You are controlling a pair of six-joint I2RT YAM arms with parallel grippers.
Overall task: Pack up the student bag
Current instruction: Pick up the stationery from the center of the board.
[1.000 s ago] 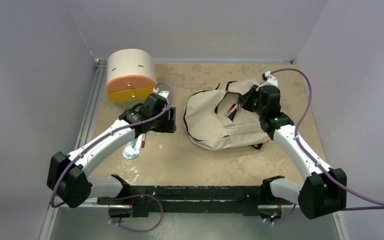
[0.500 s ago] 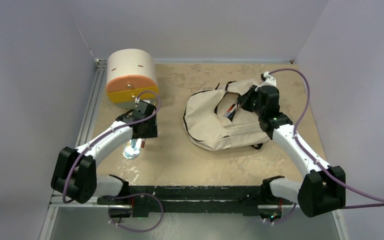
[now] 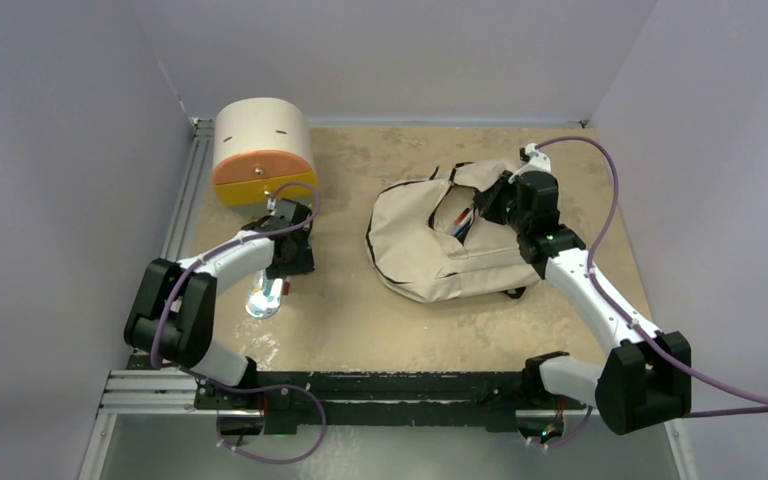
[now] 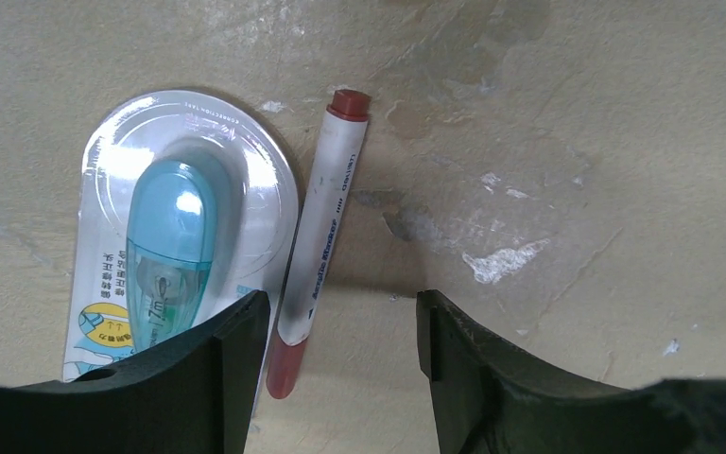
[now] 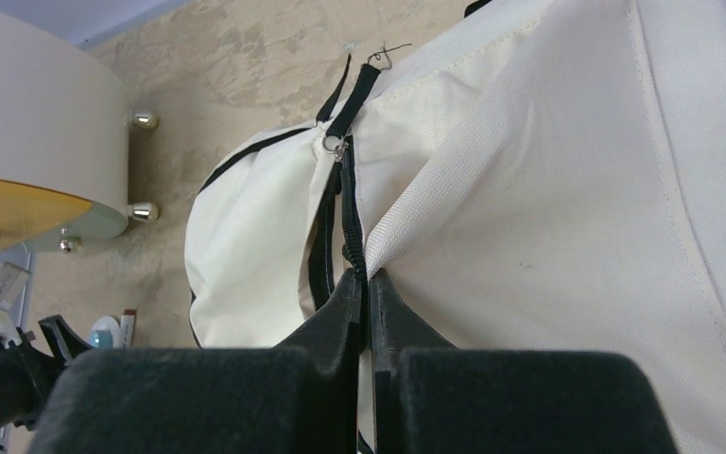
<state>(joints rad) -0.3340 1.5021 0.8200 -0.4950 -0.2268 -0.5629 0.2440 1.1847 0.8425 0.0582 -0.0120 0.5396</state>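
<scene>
Left fingers (image 4: 222,378) wide over red marker (image 4: 319,222) beside tape pack (image 4: 246,203) (drawer box (image 3: 260,150) nearby), right fingers (image 5: 329,331) tight on student bag (image 5: 548,236).

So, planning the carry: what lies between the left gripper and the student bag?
Only bare tabletop between left gripper and student bag, per top external view.

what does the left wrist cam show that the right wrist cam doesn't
Only left wrist: that the left end effector is open around the lower end of the red-capped marker, and the print on the correction tape pack. Only right wrist: the right end effector shut on the student bag beside its black zipper, plus the drawer box. Both: the left end effector, the mottled table, and the marker and tape pack, tiny at the right wrist view's lower left.
</scene>
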